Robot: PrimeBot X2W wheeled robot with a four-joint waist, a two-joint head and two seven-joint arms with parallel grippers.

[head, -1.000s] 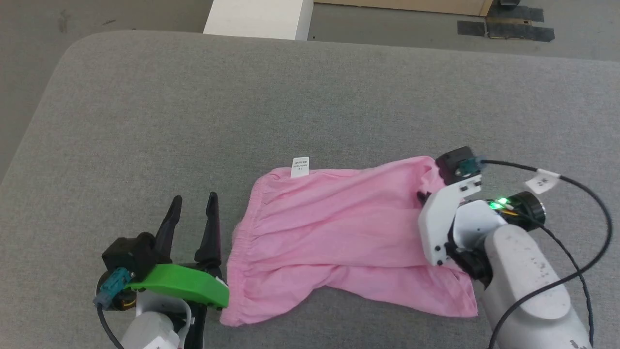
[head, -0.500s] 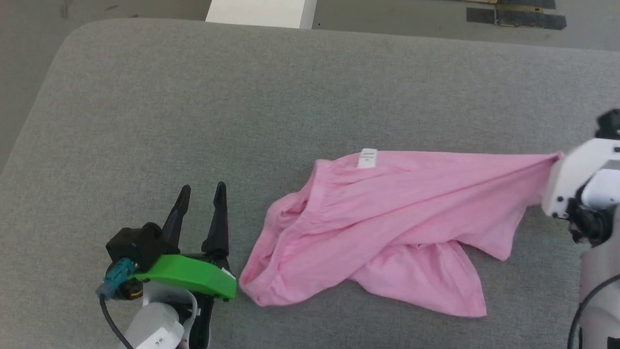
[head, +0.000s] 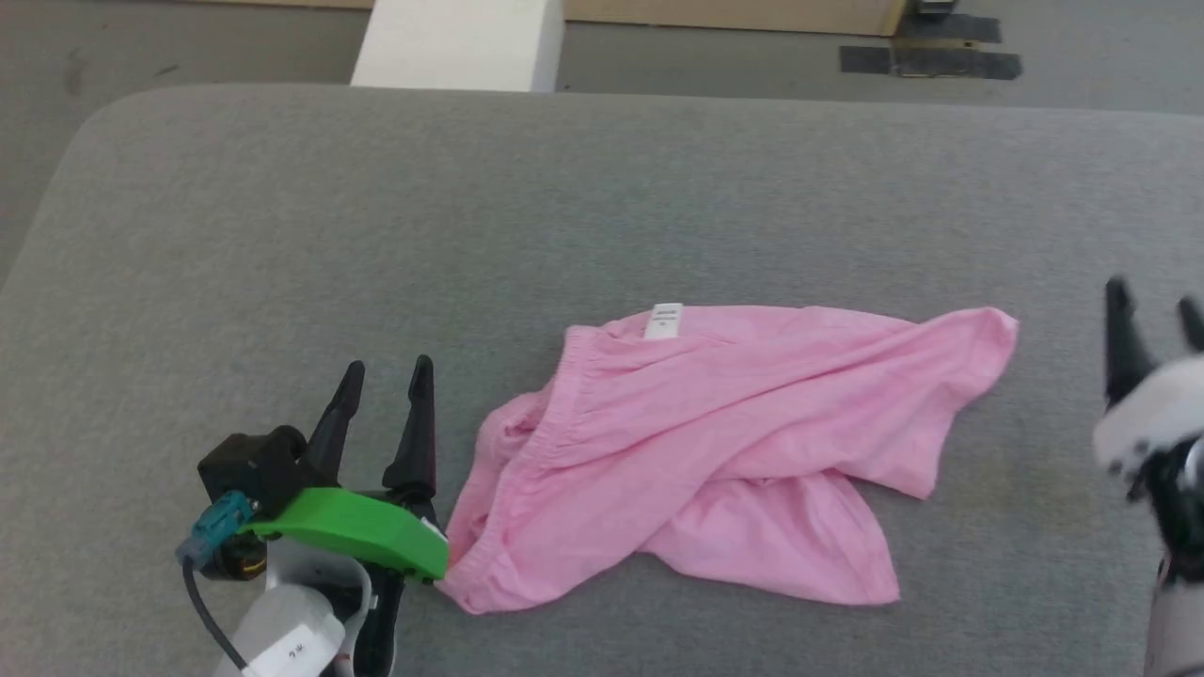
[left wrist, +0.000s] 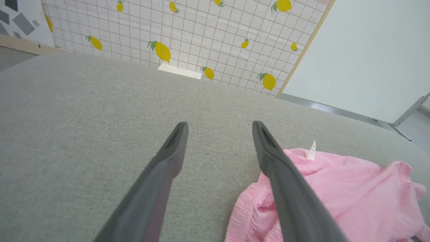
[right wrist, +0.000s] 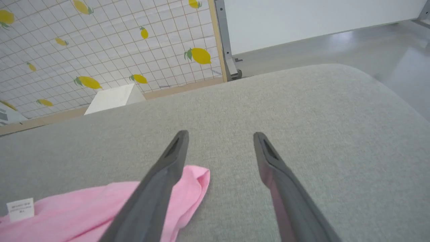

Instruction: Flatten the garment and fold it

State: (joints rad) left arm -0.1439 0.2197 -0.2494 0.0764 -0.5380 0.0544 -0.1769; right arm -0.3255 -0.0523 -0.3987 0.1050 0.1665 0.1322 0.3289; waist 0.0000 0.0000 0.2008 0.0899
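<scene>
- Head view: the garment lies rumpled at the middle of the grey padded surface. Its gathered hem is bunched at the near left and its white tag lies on the far edge.
- The left gripper has its jaws spread and empty. It sits just beside the bunched hem, probably placed to take it.
- The right gripper also has its jaws apart and holds nothing. It stands clear to the right of the far right corner.
- Left wrist view: the right-hand finger overlaps the hem in this view, with bare surface between the fingers. Whether it touches the cloth cannot be told.
- Right wrist view: the pink corner shows beside the left-hand finger, between the two.
- Judgement: flattening is incomplete. A lower flap lies creased under the upper layer, so no fold is due yet.
</scene>
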